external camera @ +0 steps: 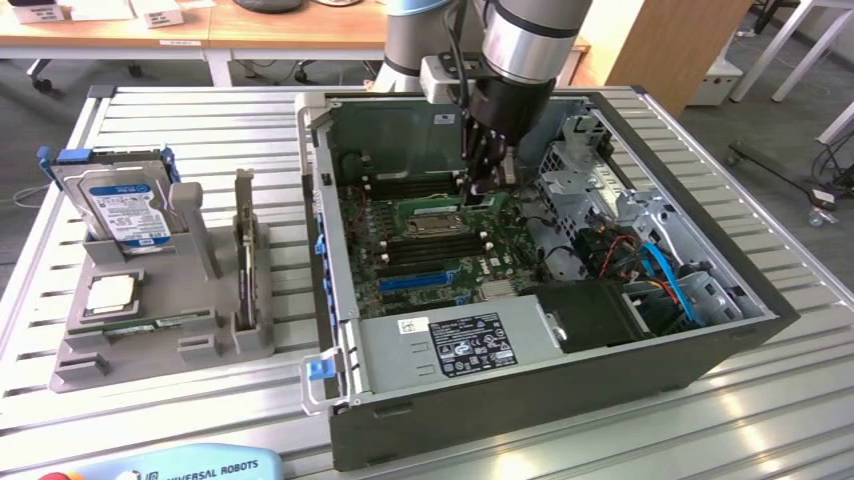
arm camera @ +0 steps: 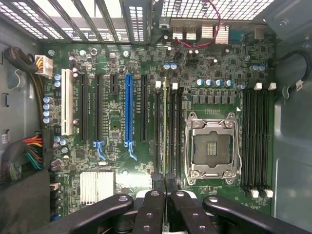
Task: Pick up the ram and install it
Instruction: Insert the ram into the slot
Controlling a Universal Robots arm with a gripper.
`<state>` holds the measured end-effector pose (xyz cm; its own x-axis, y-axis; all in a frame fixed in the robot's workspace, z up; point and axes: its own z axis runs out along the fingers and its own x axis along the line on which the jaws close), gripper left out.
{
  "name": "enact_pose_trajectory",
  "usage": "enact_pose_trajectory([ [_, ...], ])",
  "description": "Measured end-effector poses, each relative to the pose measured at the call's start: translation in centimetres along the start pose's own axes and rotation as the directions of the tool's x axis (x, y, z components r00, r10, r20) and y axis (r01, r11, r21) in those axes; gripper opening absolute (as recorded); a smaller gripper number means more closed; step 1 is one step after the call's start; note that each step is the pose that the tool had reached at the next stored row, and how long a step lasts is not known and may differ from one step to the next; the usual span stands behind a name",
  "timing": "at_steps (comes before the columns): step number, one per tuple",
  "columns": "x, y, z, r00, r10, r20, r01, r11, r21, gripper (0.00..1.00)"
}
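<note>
Scanning from the exterior view's left: grey parts holder (external camera: 80,375) with a hard drive (external camera: 127,210), the spare green stick (external camera: 150,323) lying low in it, and the dark expansion card (external camera: 246,250) standing on edge. None of that is ours. Further right sits the open PC case (external camera: 534,420), with the gripper (external camera: 483,188) down inside it over the motherboard (external camera: 394,215).

In the wrist view the fingers (arm camera: 151,209) are closed nearly all the way, pinching the ram (arm camera: 165,131) across its flat faces. We see it edge-on, lined up along the memory slots (arm camera: 175,131) beside the CPU socket (arm camera: 212,146). Seated or not, we can't tell.

Our read: it's light and stiff along its length, but thin and brittle, with delicate chips and contacts. We'd grip it on the faces near the top edge, upright, no twist.
</note>
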<state>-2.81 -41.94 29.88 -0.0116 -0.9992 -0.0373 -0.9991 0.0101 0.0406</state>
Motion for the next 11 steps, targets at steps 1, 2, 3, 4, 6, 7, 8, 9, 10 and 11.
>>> enact_pose_trajectory([
  [1,0.0,0.0,0.06,1.0,0.0,0.0,0.0,1.0,0.0,0.11],
  [2,0.0,0.0,0.13,1.0,0.0,0.0,0.0,1.0,0.0,0.11],
  [3,0.01,-0.01,0.19,1.0,0.0,0.0,0.0,1.0,0.0,0.11],
  [4,0.01,-0.01,0.26,1.0,0.0,0.0,0.0,1.0,0.0,0.11],
  [6,0.01,-0.02,0.38,1.0,-0.001,-0.0001,0.001,1.0,0.0,0.11],
  [7,0.02,-0.02,0.44,1.0,-0.001,-0.0002,0.001,1.0,0.0,0.11],
  [8,0.02,-0.02,0.51,1.0,-0.001,-0.0001,0.001,1.0,0.0,0.11],
  [9,0.02,-0.02,0.56,1.0,-0.001,-0.0002,0.001,1.0,0.0,0.11],
  [10,0.02,-0.03,0.62,1.0,-0.001,-0.0002,0.001,1.0,-0.0001,0.11],
  [11,0.02,-0.03,0.68,1.0,-0.001,-0.0002,0.001,1.0,-0.0001,0.11],
])
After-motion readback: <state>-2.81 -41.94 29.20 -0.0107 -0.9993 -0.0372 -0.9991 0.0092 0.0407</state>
